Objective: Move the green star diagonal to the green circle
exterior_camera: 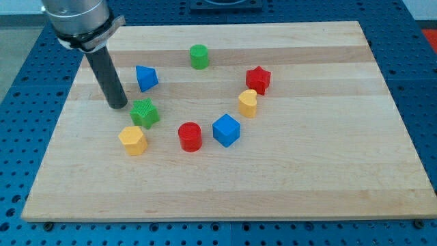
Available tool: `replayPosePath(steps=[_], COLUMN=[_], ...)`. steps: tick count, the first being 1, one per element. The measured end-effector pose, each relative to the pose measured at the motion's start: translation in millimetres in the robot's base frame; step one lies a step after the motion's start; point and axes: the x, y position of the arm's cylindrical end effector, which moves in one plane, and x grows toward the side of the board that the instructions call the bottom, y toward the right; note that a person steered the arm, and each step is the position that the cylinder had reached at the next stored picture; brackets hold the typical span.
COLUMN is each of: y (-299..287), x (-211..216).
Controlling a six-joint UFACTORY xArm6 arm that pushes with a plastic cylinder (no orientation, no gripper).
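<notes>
The tip (117, 106) of the rod, a bare tool that held nothing, stood just beside the green star (145, 113), at the star's left and slightly above it, so the step in hand seemed to be the start of the push. Right of the tip and further up lay the blue block (146, 78), and beyond it the green circle (199, 56), well apart. The next move probably called for a push to the upper right that would avoid the blue block.
</notes>
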Motion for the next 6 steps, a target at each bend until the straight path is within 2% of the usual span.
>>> replayPosePath(steps=[1,3,4,6], y=[0.0,0.6,22.0,78.4], x=[34.3,52.8,52.1,15.8])
